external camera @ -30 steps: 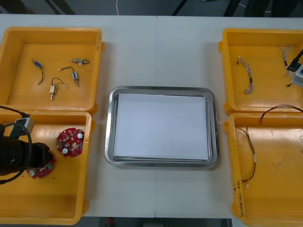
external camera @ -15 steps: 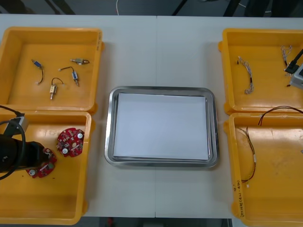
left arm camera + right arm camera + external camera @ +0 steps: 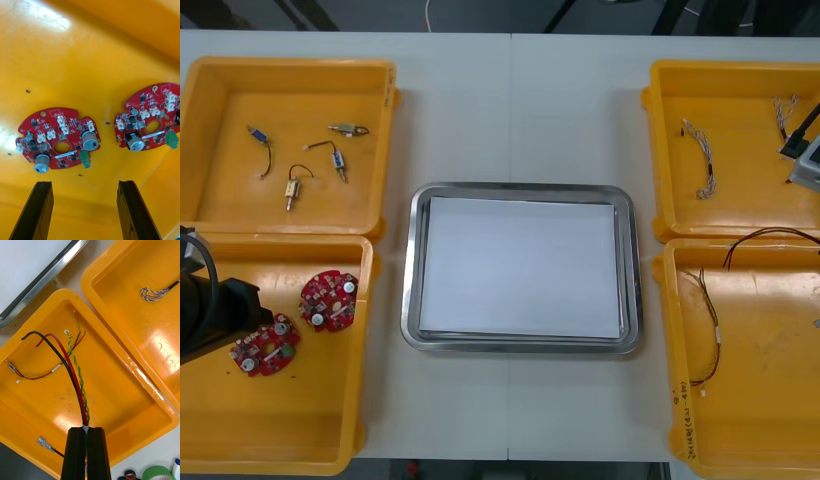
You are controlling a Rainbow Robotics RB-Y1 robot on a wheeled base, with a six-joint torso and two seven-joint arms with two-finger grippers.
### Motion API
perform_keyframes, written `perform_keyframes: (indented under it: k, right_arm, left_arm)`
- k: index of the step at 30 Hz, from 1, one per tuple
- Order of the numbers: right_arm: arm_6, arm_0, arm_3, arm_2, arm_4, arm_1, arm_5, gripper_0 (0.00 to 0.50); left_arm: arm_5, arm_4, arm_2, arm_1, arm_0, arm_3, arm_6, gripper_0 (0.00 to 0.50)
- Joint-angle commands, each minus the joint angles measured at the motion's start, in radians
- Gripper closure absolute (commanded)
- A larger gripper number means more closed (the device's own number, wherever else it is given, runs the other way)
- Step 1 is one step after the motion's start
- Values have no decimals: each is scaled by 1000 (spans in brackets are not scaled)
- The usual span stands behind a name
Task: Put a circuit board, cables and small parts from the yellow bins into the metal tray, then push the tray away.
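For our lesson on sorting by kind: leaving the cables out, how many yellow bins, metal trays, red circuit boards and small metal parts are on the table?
Yellow bins: 4
Metal tray: 1
Red circuit boards: 2
Small metal parts: 4
Total: 11

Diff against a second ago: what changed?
The left claw pulled back toward the table's left edge, open, uncovering the nearer circuit board, which lies ungrasped in its bin. The right claw stayed shut on cables over the right bins. The second board, tray and small metal parts are unchanged.
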Motion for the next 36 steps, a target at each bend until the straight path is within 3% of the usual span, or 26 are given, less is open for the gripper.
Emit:
perform_keyframes:
  k: [1,12,19,29,36]
  right_arm:
    - [29,-22,12,10,-10,-46,4,500]
    - [35,-22,18,10,-11,-46,4,500]
    - [36,-24,29,10,-11,-46,4,500]
    - [42,-22,41,10,-16,-46,4,500]
    - [46,-22,41,10,-13,-46,4,500]
  left_arm:
    - [24,-9,33,9,-21,-50,83,0]
    - [137,-119,39,-63,-19,-114,225,0]
    - [137,-171,39,-109,2,-110,242,0]
    - [71,-181,31,-111,45,-97,253,0]
    - [44,-230,-13,-111,51,-77,257,0]
